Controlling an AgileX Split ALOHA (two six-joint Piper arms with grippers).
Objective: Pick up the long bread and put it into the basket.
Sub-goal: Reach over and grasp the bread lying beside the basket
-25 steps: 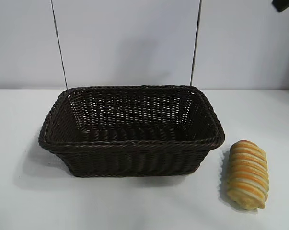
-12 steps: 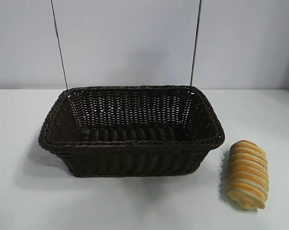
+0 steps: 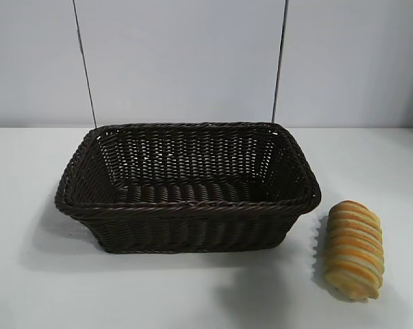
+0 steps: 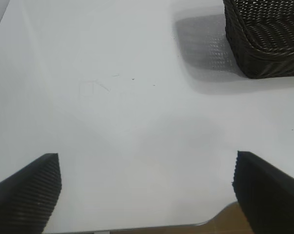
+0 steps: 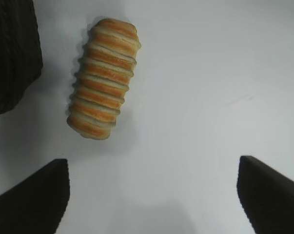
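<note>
Across the white table (image 3: 192, 288), under a pale wall with two dark cables (image 3: 85, 65) hanging down it, stands the basket (image 3: 185, 205), dark woven wicker, holding nothing. Just beside its right end the long bread (image 3: 353, 250) lies flat on the table, apart from the rim. Neither of my arms shows from outside (only the wrist cameras catch them). My left gripper (image 4: 147, 195) hangs spread wide over bare table, the basket's corner farther off. My right gripper (image 5: 151, 195) hangs spread too, above the table near the loaf (image 5: 103, 78), not touching it.
</note>
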